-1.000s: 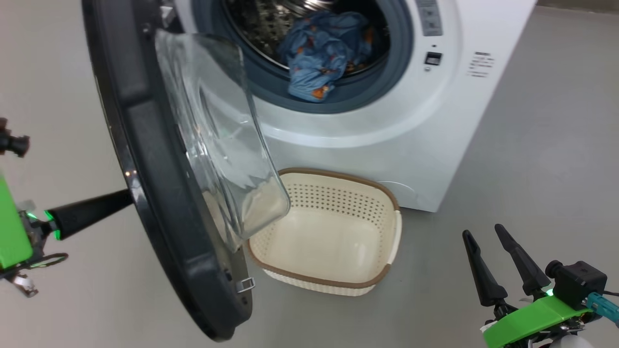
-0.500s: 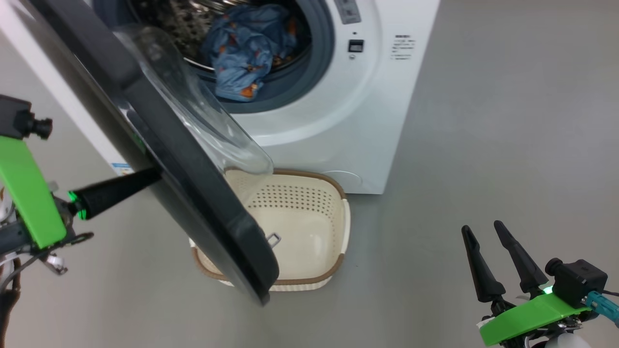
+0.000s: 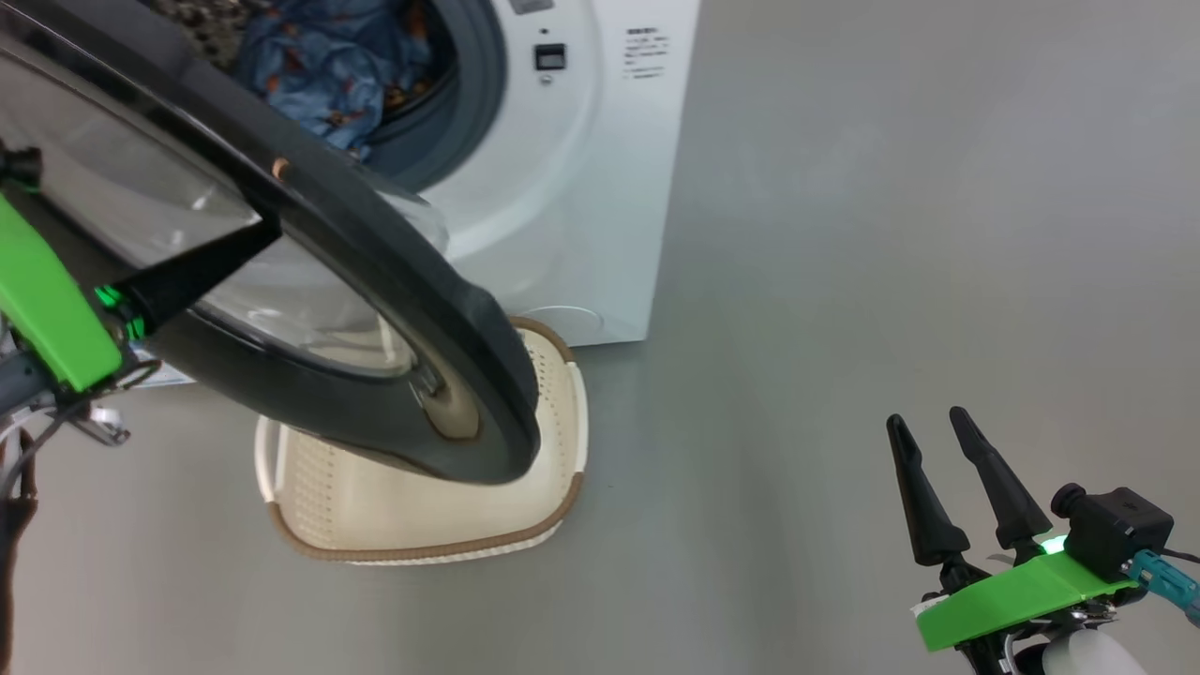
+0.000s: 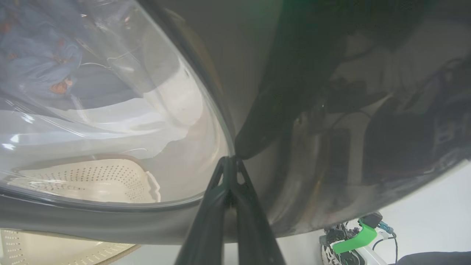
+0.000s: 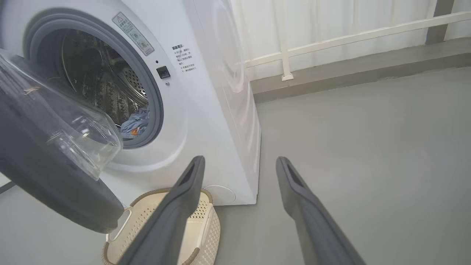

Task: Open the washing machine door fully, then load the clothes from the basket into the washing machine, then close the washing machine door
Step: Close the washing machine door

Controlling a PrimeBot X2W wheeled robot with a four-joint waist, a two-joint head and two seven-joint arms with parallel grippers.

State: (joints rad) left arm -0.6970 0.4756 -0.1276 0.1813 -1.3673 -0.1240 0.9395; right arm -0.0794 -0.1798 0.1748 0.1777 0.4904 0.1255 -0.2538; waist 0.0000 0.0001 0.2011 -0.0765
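The left gripper [image 3: 267, 232] has its two fingers pressed together, gripping nothing, and their joined tips rest on the outer face of the washing machine door [image 3: 375, 234]. The contact is right where the clear glass meets the black rim (the left wrist view puts it at the very seam [image 4: 230, 160]). The right gripper [image 3: 926, 419] hangs well off to the right above the floor [image 3: 844, 234], its fingers spread wide and empty, far from the door.

The door stands part-way swung, angled out from the washing machine [image 3: 562, 187]. From the head view its lower edge overlaps the far part of the basket [image 3: 422, 539], which sits on the floor at the machine's foot. Whether rim and basket touch, I cannot tell. To the right of the machine the grey floor lies open, running back to a pale wall with a low rail [image 5: 331, 40].

The door's rim is broad, dark and glossy, and its glass bowl bulges toward the drum. The clothes [image 3: 319, 66] lie bunched in the drum mouth behind the grey seal, blue with small orange marks. They also show dimly through the glass [image 4: 36, 62].
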